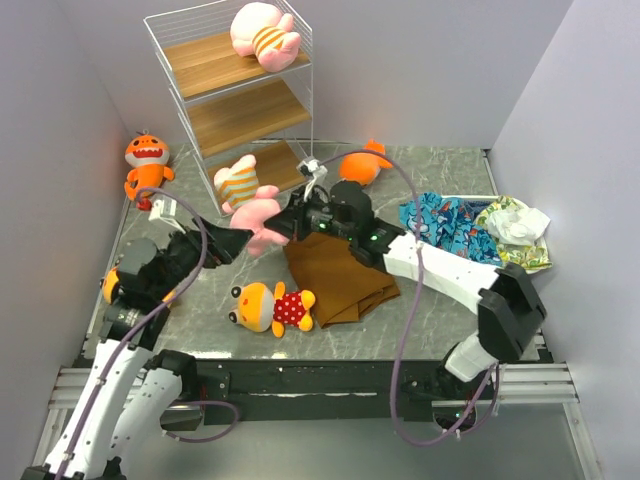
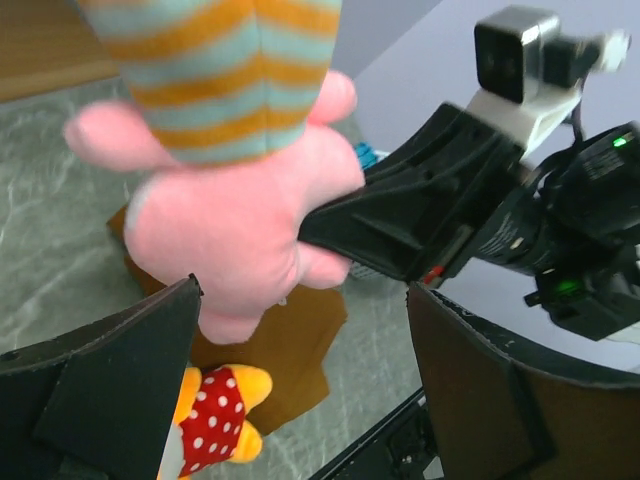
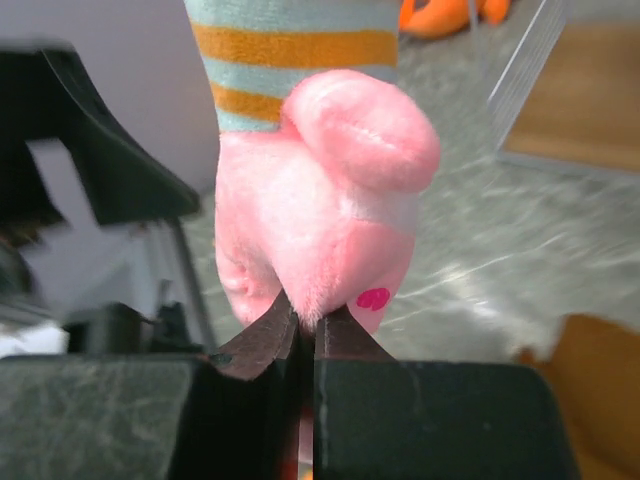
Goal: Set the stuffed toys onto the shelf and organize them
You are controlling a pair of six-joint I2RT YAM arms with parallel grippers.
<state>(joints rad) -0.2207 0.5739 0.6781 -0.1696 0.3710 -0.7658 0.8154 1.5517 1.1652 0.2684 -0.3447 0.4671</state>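
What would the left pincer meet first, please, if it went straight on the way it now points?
Most likely the pink toy, which hangs right ahead of the open left pincer, pinched by the right pincer. How far off it is remains unclear.

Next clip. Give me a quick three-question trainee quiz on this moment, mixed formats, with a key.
1. True or false: the left pincer is open.
2. The pink striped toy in front of the shelf is pinched by: A) the left pincer, B) the right pincer, C) neither.
3. Fill in: a second pink toy lies on the shelf's ____ board.
Key: 1 true; 2 B; 3 top.
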